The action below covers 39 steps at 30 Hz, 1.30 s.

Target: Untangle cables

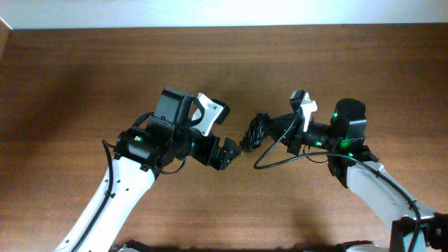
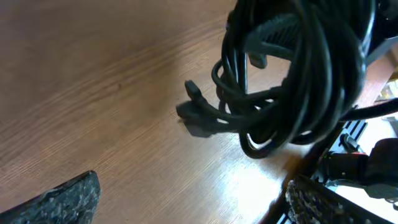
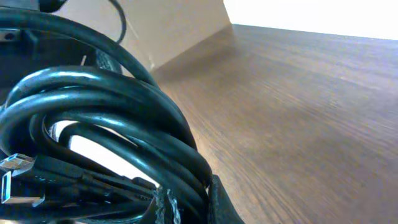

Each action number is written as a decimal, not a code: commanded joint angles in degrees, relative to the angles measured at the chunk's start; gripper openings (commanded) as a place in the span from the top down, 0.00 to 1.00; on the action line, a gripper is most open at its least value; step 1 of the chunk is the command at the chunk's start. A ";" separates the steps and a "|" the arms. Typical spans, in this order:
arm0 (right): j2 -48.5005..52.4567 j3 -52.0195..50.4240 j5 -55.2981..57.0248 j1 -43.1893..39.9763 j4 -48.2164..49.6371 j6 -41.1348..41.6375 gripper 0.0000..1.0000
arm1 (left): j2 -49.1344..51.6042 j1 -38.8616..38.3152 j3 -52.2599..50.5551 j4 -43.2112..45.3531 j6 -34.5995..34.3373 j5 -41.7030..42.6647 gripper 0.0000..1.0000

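The cables (image 1: 253,130) are a bundle of thin black looped cords at mid-table. My right gripper (image 1: 264,131) comes in from the right and is shut on the bundle. In the right wrist view the loops (image 3: 106,118) fill the left side and pass between the fingers (image 3: 222,202) of the right gripper (image 3: 193,208), with a small plug end (image 3: 15,165) at lower left. In the left wrist view the bundle (image 2: 298,68) hangs high above the wood at upper right, a plug (image 2: 196,121) sticking out left. My left gripper (image 2: 193,205) (image 1: 228,152) stands open just left of the bundle, holding nothing.
Brown wooden table (image 1: 84,77) all round. A black wire (image 1: 269,162) loops off the right arm below the bundle. A tan board (image 3: 180,25) rises at the table's edge in the right wrist view. A white strip (image 1: 224,10) runs along the far edge.
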 commanded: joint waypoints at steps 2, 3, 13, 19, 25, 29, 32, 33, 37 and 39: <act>-1.51 0.76 -2.67 0.31 6.27 12.15 0.96 | 0.15 -0.22 1.16 0.04 -0.07 1.62 0.02; -1.51 0.76 -2.67 0.33 6.88 13.29 0.96 | 0.15 -0.22 1.16 0.07 0.11 3.26 0.02; -1.51 0.74 -3.78 0.31 6.67 13.22 0.96 | 0.39 -0.22 1.16 5.44 3.54 14.91 0.02; -1.51 0.74 -4.00 0.33 17.16 30.75 0.96 | 0.39 -4.09 1.16 9.20 2.93 14.34 0.02; -1.51 0.74 -6.51 0.31 19.69 32.76 0.96 | 0.39 -7.06 1.16 10.10 2.95 6.62 0.28; -1.51 0.74 -6.54 0.31 19.67 32.76 0.96 | 0.39 -7.06 1.16 12.57 2.93 4.26 1.00; -1.51 0.74 -6.56 0.31 19.65 32.76 0.96 | 0.39 -7.06 1.16 15.30 2.93 4.26 1.00; -1.51 0.74 -6.58 0.31 19.65 32.74 0.96 | 0.39 -7.06 1.16 15.52 2.93 4.26 1.00; -1.51 0.74 -8.66 0.13 19.69 32.72 0.38 | 0.39 -7.06 1.16 15.50 2.93 4.33 1.00; -1.51 0.74 -11.37 -1.62 19.69 32.72 0.28 | 0.37 -6.64 1.16 14.93 3.28 4.81 1.00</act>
